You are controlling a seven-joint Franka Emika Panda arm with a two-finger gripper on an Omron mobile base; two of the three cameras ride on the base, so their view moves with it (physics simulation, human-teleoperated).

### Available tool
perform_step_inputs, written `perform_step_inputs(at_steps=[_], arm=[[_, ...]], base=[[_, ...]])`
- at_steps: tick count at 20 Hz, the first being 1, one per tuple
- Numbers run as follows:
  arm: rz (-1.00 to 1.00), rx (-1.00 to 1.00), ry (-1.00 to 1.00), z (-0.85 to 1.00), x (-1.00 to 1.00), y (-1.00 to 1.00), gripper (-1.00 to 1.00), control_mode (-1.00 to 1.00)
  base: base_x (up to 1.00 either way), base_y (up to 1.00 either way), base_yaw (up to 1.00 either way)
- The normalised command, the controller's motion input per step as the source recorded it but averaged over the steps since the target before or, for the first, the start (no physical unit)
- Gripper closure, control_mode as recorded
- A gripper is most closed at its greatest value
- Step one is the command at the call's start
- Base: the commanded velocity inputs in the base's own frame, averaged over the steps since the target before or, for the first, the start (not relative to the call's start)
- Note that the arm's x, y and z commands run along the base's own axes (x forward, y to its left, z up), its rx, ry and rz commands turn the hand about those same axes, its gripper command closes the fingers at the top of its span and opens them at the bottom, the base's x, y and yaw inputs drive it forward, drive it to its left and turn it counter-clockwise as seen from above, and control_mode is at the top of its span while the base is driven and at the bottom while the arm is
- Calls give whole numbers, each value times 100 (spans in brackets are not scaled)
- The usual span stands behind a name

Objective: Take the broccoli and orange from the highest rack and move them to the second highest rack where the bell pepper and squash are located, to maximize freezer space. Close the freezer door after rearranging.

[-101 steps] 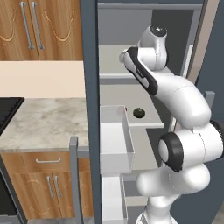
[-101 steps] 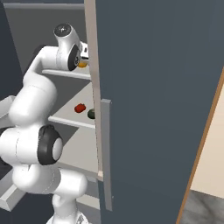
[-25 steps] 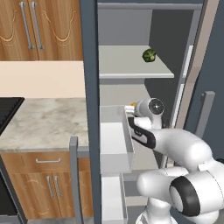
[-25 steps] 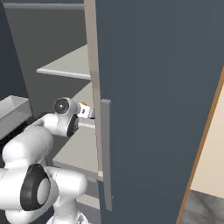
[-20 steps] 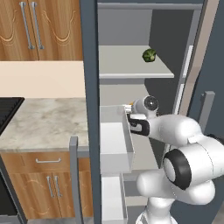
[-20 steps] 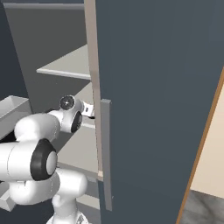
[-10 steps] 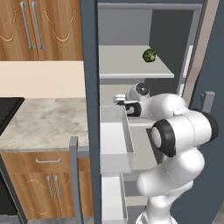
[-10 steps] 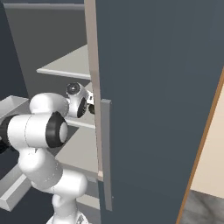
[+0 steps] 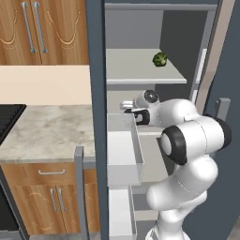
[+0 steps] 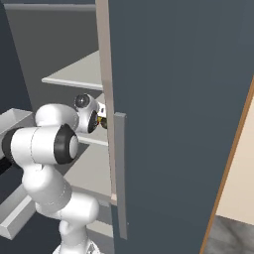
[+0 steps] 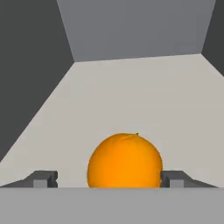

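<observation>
Orange (image 11: 125, 160): round, no long axis, stem dimple up. Sits on the second highest rack (image 11: 144, 96), about mid-depth, midway between the side walls.
Gripper (image 11: 109, 179): jaws spread, fingertips (image 11: 43, 178) flanking the fruit, gap on the left only.
Broccoli (image 9: 160, 59): highest rack (image 9: 136, 70), right side.
</observation>
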Motion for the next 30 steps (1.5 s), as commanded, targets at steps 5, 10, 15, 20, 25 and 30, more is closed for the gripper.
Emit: perform_step_inputs(at_steps=[5, 10, 15, 20, 25, 30], arm=[[0, 0, -17, 3, -53, 0, -100, -100], [0, 0, -13, 52, -71, 4, -100, -100], [-5, 0, -1, 93, -59, 11, -100, -100], [-13, 0, 1, 100, -43, 6, -100, -100], [-7, 0, 6, 91, -44, 1, -100, -100], [0, 0, 6, 84, -53, 0, -100, -100]], base=[[0, 0, 0], [0, 0, 0], [0, 0, 0], [0, 0, 0], [0, 0, 0], [0, 0, 0]])
